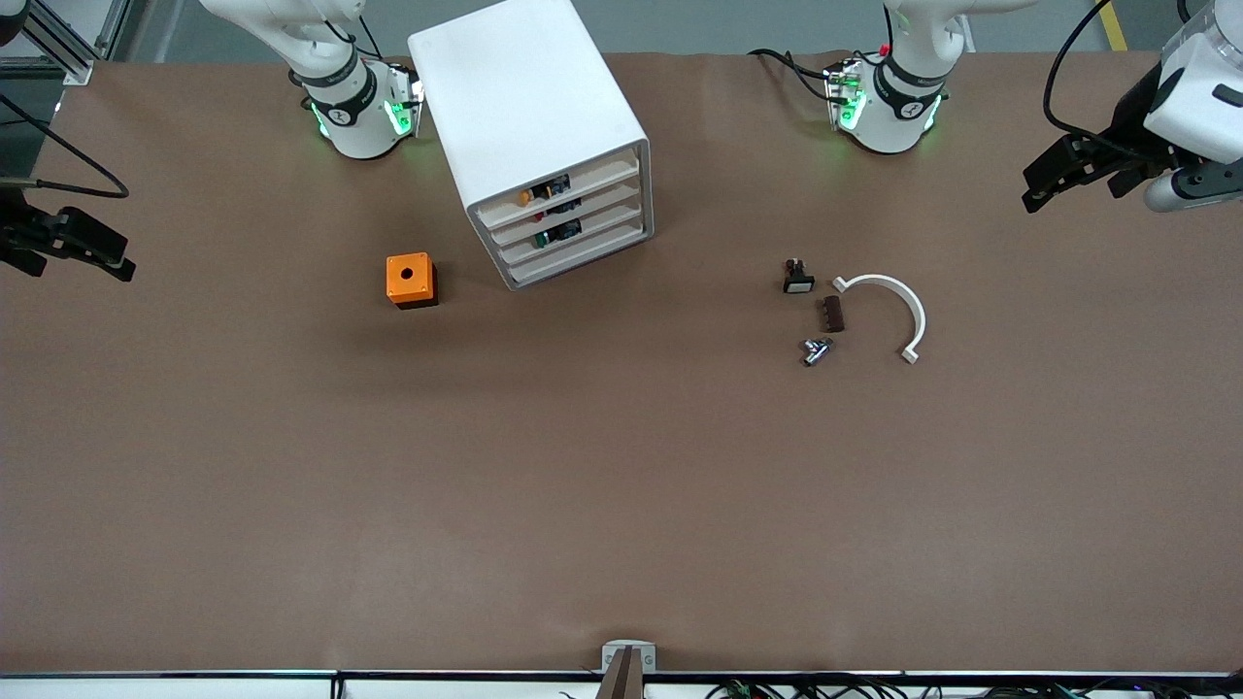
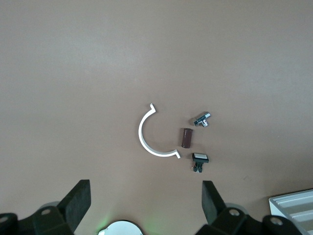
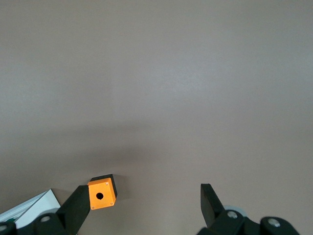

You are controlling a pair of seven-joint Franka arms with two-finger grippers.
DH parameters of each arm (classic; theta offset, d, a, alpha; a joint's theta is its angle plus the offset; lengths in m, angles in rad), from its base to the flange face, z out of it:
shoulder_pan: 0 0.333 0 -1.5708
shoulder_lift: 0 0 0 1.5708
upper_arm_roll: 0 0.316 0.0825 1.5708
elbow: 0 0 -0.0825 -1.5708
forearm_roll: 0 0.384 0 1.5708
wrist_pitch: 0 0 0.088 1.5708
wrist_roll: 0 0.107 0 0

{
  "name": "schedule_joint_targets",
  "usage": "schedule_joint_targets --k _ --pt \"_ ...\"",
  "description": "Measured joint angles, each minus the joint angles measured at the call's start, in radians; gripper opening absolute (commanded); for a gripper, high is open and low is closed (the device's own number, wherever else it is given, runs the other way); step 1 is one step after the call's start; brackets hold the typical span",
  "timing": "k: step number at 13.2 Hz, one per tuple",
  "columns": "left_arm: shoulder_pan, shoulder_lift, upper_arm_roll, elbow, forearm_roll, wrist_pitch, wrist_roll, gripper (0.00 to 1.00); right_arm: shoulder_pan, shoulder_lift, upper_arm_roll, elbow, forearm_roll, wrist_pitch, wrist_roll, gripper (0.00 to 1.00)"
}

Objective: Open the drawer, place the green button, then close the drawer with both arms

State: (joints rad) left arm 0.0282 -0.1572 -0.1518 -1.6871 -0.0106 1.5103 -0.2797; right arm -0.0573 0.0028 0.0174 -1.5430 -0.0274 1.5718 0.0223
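Note:
The white cabinet point(image 1: 529, 116) stands near the robots' bases. All four of its drawers are shut. The third drawer point(image 1: 592, 229) shows a small green-capped button point(image 1: 541, 237) with a dark body through its front. The two drawers above it show orange, red and dark parts. My left gripper point(image 1: 1058, 180) hangs open and empty over the left arm's end of the table; its own wrist view point(image 2: 146, 188) shows the half-ring and small parts on the table between its fingers. My right gripper point(image 1: 87, 252) hangs open and empty over the right arm's end of the table, as its wrist view point(image 3: 144, 191) also shows.
An orange square box with a hole point(image 1: 411, 280) sits beside the cabinet toward the right arm's end. Toward the left arm's end lie a black button with a white cap point(image 1: 797, 279), a brown block point(image 1: 832, 314), a small metal part point(image 1: 816, 350) and a white half-ring point(image 1: 889, 309).

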Motion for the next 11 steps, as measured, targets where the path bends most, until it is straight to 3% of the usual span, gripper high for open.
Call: schedule_joint_targets --k 11 --pt "-0.002 0.024 -0.009 0.000 0.000 0.013 0.001 1.00 -0.001 0.000 -0.001 -0.001 0.000 0.000 0.000 1.00"
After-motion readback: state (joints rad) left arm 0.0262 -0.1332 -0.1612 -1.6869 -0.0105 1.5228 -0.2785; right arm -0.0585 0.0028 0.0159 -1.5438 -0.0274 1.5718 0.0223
